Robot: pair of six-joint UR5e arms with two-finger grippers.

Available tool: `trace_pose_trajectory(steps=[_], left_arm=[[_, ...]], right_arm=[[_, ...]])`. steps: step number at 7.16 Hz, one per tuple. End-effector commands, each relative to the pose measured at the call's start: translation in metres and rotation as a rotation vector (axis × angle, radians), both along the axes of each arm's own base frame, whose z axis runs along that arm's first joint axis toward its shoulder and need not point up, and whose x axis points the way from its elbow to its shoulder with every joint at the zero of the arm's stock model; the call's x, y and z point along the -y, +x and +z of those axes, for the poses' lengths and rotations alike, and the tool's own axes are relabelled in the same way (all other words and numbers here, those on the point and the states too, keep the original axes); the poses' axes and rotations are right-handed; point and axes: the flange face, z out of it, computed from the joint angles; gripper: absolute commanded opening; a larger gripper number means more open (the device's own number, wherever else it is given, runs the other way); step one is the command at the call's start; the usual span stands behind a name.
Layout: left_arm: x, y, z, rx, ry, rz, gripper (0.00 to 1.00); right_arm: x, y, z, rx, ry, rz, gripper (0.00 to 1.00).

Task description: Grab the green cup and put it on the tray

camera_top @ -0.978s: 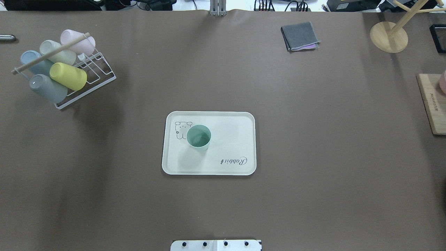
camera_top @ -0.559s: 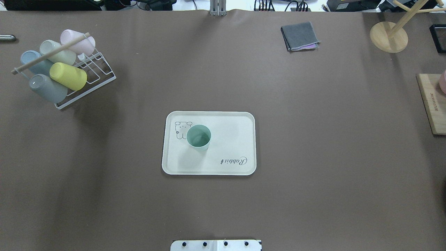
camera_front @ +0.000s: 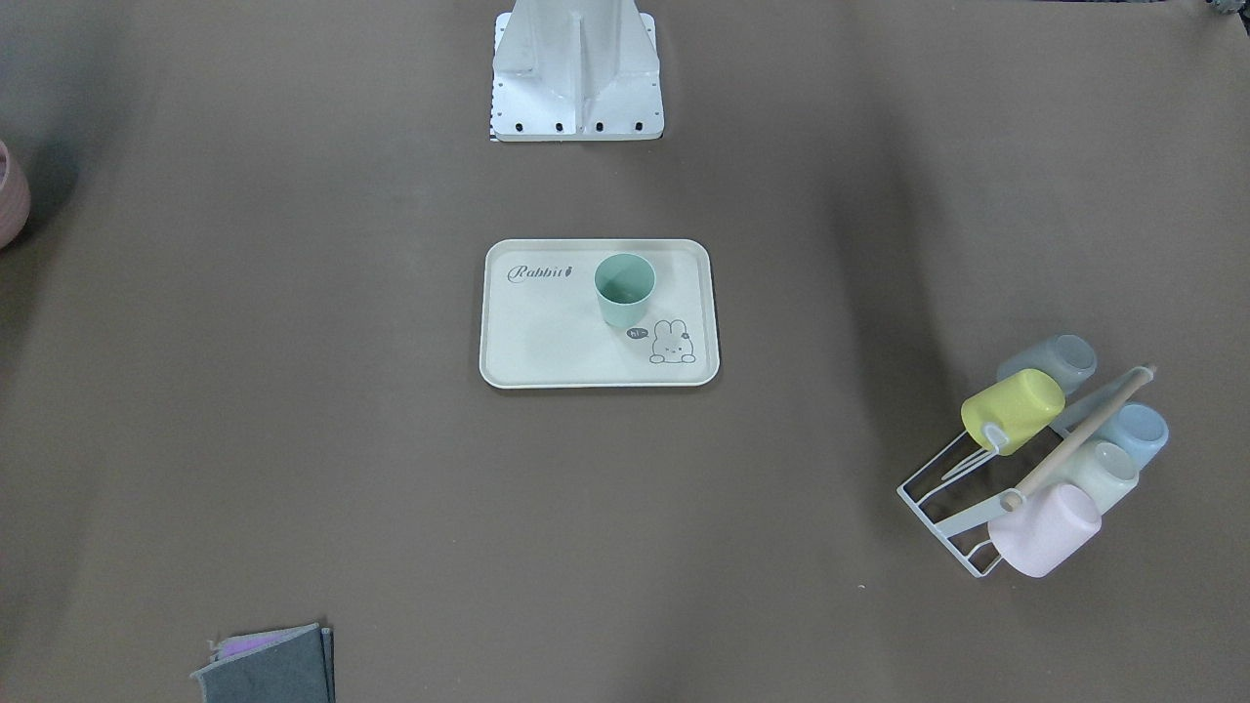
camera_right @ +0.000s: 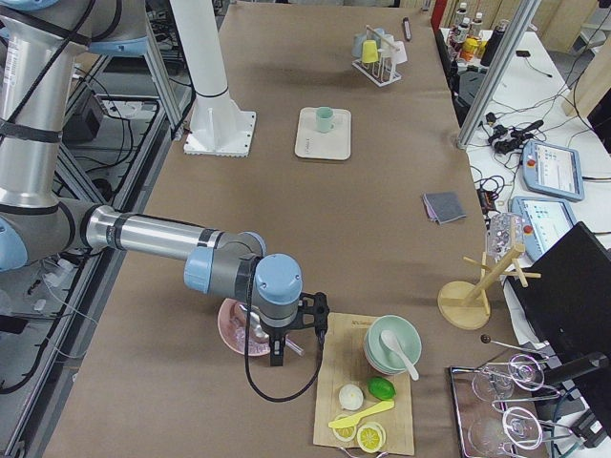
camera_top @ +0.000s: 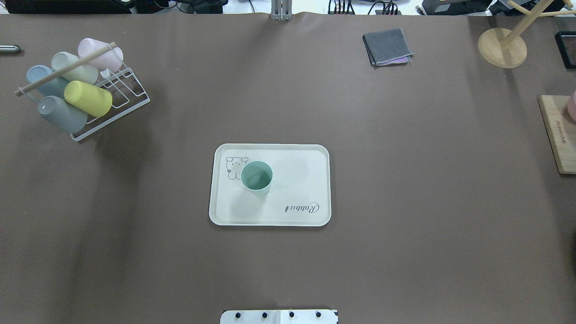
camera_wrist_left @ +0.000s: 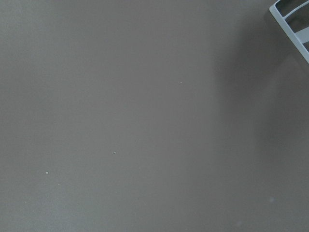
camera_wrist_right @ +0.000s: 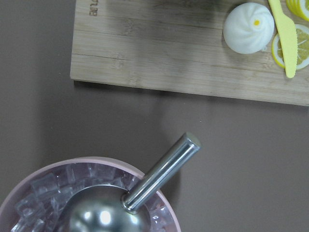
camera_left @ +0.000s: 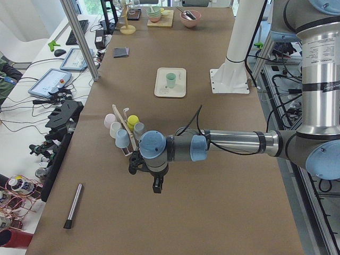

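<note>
Wire rack (camera_top: 135, 92) at far-L corner of table carries five pastel cups on their sides, yellow-green cup (camera_top: 87, 98) foremost. Grey cloth (camera_top: 388, 46), wooden stand (camera_top: 501, 47) and wooden board (camera_top: 557, 135) on R side. Pink bowl (camera_wrist_right: 104, 162) of ice w/ metal scoop (camera_wrist_right: 164, 174) lies under R gripper (camera_right: 278, 353), just beside board. L gripper (camera_left: 157, 187) hangs over bare table near rack. Fingers of both seen only small in side views: can't tell opening, but they hold nothing. Green cup (camera_top: 256, 176) stands upright on tray (camera_top: 297, 175) at table centre, by bunny drawing, well apart from both grippers.
</note>
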Motion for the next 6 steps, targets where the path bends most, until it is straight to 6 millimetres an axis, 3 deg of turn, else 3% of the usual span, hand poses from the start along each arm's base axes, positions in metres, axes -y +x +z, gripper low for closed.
trace_pose_trajectory(steps=[1,6], left_arm=[[0.0007,-0.0008,-0.0032,0.001,0.003,-0.005,0.99],[-0.0049,-0.0020,0.0017,0.001,-0.013,-0.011,0.99]], right_arm=[[0.0009,0.0001,-0.0009,0.000,0.002,0.000,1.00],[0.0007,0.0001,-0.0002,0.000,0.000,0.000,1.00]])
